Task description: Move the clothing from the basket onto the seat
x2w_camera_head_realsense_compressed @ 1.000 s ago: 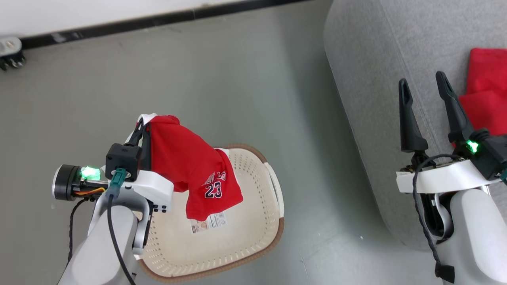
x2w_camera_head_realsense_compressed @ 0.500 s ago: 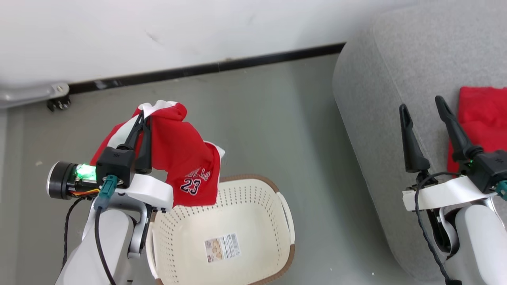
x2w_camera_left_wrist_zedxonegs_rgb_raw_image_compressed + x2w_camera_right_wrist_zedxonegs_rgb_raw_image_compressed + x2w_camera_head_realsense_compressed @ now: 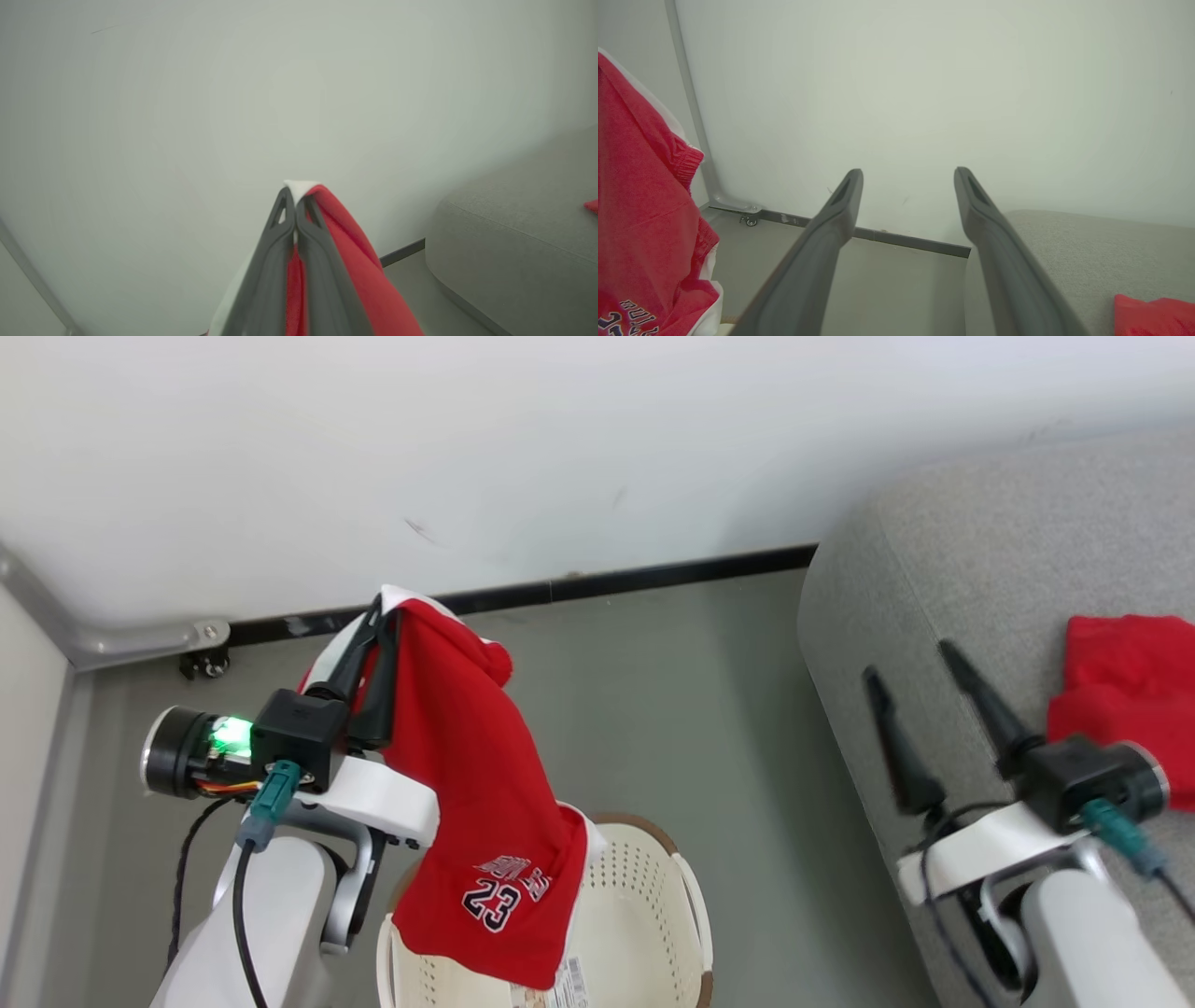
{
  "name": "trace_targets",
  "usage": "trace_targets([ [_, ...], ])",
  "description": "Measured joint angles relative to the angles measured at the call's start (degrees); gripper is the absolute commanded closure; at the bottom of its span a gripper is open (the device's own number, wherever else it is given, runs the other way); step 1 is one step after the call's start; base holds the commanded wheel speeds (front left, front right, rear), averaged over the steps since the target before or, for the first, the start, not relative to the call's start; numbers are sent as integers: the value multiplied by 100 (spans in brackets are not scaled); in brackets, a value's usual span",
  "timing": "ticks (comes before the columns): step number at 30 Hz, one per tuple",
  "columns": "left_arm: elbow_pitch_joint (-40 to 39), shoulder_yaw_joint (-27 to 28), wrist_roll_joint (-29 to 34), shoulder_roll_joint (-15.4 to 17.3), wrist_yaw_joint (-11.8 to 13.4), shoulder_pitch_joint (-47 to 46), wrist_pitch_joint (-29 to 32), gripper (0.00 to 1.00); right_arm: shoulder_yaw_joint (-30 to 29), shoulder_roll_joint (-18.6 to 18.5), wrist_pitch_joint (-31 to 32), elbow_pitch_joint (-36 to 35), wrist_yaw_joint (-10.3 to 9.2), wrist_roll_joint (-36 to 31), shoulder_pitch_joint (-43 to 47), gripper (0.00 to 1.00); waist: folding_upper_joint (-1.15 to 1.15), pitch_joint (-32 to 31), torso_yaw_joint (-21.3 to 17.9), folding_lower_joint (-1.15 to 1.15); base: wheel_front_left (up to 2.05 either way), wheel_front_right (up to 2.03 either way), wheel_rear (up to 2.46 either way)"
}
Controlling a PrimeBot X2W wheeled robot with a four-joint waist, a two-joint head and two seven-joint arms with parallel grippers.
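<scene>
The right gripper (image 3: pixel 908 659) is showing long dark tapering fingers (image 3: pixel 990 705); a green light (image 3: pixel 229 733) is glowing on the left wrist, black cables (image 3: pixel 235 905) trailing from teal plugs (image 3: pixel 274 782).

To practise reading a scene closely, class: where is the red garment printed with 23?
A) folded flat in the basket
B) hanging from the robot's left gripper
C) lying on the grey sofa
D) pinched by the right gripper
B: the red garment hangs from the left gripper, which is shut on its white-trimmed edge, with its lower end across the basket in the head view; the right gripper stands open and empty.
</scene>
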Motion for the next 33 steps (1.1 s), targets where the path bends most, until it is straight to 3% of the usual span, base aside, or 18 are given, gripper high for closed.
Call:
trace_targets([
  [21, -442, -390, -66, -170, -321, 30, 468, 100, 1790, -403, 733, 331, 0, 713, 139, 0, 0, -739, 256, 0, 0, 0, 0],
  [33, -753, -670, -51, -316, -422, -26, 834, 100, 3354, -383, 1090, 542, 1, 1277, -172, 0, 0, -898, 463, 0, 0, 0, 0],
])
